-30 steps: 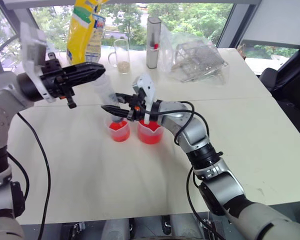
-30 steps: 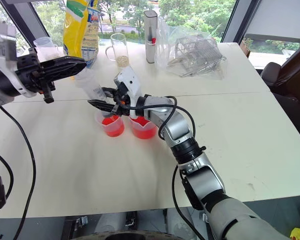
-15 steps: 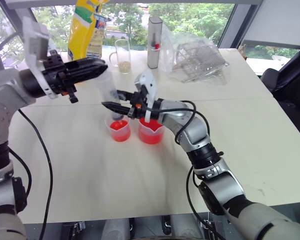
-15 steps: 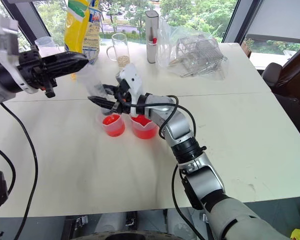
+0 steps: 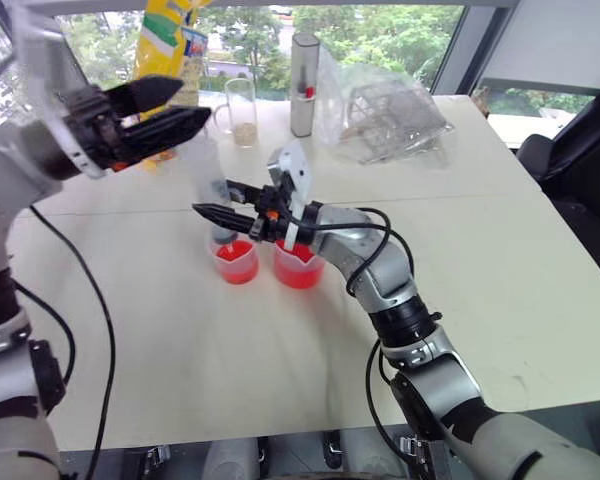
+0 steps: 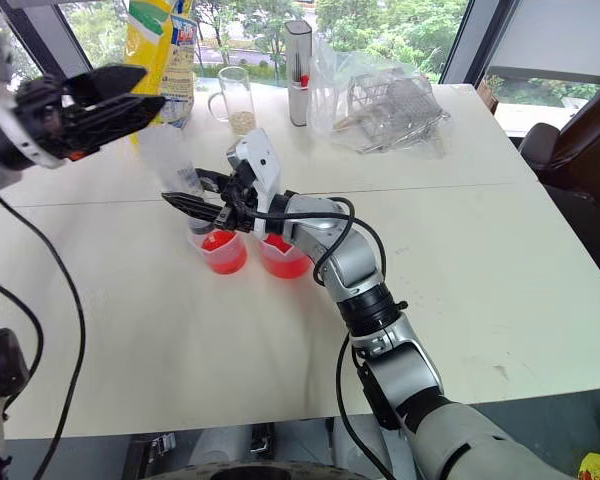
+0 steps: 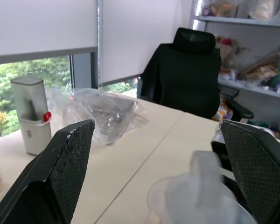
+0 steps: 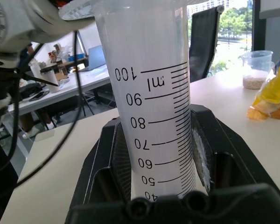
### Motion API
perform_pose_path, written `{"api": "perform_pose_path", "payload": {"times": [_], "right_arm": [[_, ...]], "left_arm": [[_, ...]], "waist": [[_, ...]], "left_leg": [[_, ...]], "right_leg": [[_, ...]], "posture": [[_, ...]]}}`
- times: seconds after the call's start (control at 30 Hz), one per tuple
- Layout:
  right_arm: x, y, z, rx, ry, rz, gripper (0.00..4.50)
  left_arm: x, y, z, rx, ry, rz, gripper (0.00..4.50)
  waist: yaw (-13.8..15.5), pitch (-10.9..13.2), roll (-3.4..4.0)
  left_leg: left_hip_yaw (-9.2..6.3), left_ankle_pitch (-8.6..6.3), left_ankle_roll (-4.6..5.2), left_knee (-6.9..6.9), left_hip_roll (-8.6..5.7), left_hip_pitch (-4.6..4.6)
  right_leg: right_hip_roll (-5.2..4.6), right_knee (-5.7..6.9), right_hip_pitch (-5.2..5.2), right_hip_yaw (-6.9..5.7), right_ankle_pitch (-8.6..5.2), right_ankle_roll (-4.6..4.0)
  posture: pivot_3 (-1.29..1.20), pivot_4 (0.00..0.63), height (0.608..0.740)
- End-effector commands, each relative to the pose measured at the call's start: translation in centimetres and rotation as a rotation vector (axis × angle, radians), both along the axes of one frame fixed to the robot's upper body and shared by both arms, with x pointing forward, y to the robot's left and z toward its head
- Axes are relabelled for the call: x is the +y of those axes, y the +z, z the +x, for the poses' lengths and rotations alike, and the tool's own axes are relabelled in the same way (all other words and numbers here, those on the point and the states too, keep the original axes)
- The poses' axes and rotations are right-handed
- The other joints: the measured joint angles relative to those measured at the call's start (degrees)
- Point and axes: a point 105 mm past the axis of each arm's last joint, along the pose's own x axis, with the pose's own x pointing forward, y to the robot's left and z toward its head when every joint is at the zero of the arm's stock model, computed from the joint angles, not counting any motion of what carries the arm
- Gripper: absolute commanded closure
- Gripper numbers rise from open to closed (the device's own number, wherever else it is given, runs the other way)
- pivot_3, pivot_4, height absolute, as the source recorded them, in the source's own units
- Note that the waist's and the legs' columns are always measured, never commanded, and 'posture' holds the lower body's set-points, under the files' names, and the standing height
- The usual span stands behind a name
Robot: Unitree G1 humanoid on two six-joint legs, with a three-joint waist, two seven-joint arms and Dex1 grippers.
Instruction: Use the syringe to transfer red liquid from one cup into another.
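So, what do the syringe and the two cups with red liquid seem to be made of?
The syringe looks like cloudy, translucent plastic: black scale marks are printed on its barrel and light passes through. The smaller cup and the spouted cup seem to be thin clear plastic, since the red liquid shows through their walls; glass cannot be fully excluded.

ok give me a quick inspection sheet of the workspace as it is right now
surface: pale table, seam across it.
job's things: syringe upright over the smaller cup; spouted cup beside it, both holding red liquid.
clutter: yellow bag, glass mug, silver cylinder, wire rack in plastic bag.
grippers: left gripper open above the syringe top; right gripper shut on the barrel.
cables: black cables along both arms.
surroundings: windows, black chair, shelves.
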Motion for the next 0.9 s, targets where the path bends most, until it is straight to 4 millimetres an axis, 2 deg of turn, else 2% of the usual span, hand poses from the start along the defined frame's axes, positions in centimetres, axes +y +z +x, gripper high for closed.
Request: {"api": "perform_pose_path", "payload": {"times": [0.03, 0.1, 0.17, 0.27, 0.37, 0.5, 0.57, 0.63, 0.73, 0.9], "right_arm": [[-0.3, 2.8, 0.2, -0.022, -0.022, 0.07, 3.05], [-1.0, 3.8, 1.4, 0.037, -0.078, 0.112, 3.05], [-2.3, 5.4, 3.2, 0.114, -0.163, 0.148, 3.05], [-4.4, 7.3, 4.9, 0.195, -0.245, 0.158, 3.05], [-7.6, 9.5, 6.1, 0.252, -0.341, 0.106, 3.05], [-12.0, 10.4, 7.5, 0.361, -0.504, -0.03, 3.05], [-14.8, 9.7, 7.9, 0.453, -0.609, -0.152, 3.05], [-17.4, 8.6, 7.7, 0.53, -0.689, -0.265, 3.05], [-19.6, 6.2, 7.2, 0.633, -0.743, -0.368, 3.05], [-22.3, 0.3, 6.3, 0.83, -0.802, -0.484, 3.05]], "left_arm": [[0.6, 1.0, -1.3, -0.042, -0.005, -0.001, 0.09], [0.7, 0.6, -1.6, -0.027, -0.008, 0.005, 0.09], [0.9, -0.5, -2.1, -0.004, -0.01, 0.022, 0.09], [1.1, -2.0, -2.7, 0.029, -0.011, 0.042, 0.09], [0.8, -4.1, -3.1, 0.07, -0.019, 0.074, 0.09], [-0.1, -6.1, -3.5, 0.089, -0.038, 0.113, 0.09], [-0.5, -7.0, -3.7, 0.09, -0.049, 0.125, 0.09], [-0.7, -7.1, -3.6, 0.081, -0.046, 0.09, 0.09], [-1.0, -7.2, -3.7, 0.072, -0.045, 0.083, 0.09], [-1.4, -7.8, -3.5, 0.064, -0.033, 0.098, 0.09]], "waist": [[0.0, 0.0, 0.0], [-0.05, 0.0, 0.0], [-0.37, 0.01, 0.01], [-0.53, 0.01, 0.01], [-0.55, 0.02, 0.03], [-0.56, 0.02, 0.04], [-0.63, 0.03, 0.05], [-0.5, 0.03, 0.06], [-0.66, 0.03, 0.05], [-0.74, 0.03, 0.05]], "left_leg": [[-0.02, 0.0, 0.0, 0.0, -0.01, 0.0], [-0.02, 0.0, 0.0, 0.0, -0.02, 0.0], [-0.02, 0.0, 0.0, 0.0, -0.01, 0.0], [-0.06, 0.01, -0.02, 0.0, 0.0, -0.01], [-0.08, 0.0, -0.02, -0.05, -0.01, -0.03], [-0.09, -0.01, 0.0, -0.08, -0.06, -0.09], [-0.08, -0.02, 0.02, -0.11, -0.05, -0.1], [-0.07, -0.03, 0.03, -0.15, -0.06, -0.1], [-0.07, -0.06, 0.08, -0.16, -0.05, -0.13], [-0.01, -0.08, 0.12, -0.16, -0.04, -0.1]], "right_leg": [[-0.01, 0.0, 0.01, -0.02, 0.0, 0.0], [-0.06, 0.0, 0.02, -0.02, 0.0, 0.0], [-0.08, 0.0, 0.02, -0.02, 0.0, -0.01], [-0.11, 0.0, 0.01, -0.05, 0.01, -0.01], [-0.17, -0.04, 0.01, -0.1, 0.0, -0.02], [-0.28, -0.11, -0.02, -0.14, -0.01, -0.05], [-0.28, -0.17, -0.03, -0.13, -0.04, -0.12], [-0.28, -0.2, -0.03, -0.1, -0.09, -0.21], [-0.26, -0.27, -0.03, -0.09, -0.1, -0.23], [-0.13, -0.26, -0.03, -0.02, 0.0, -0.04]], "posture": [[0.0, 0.15, 0.74], [0.0, 0.15, 0.74], [0.0, 0.15, 0.74], [0.0, 0.15, 0.74], [0.0, 0.15, 0.74], [0.0, 0.15, 0.74], [0.0, 0.15, 0.74], [0.0, 0.15, 0.74], [0.0, 0.15, 0.74], [0.0, 0.15, 0.74]]}}
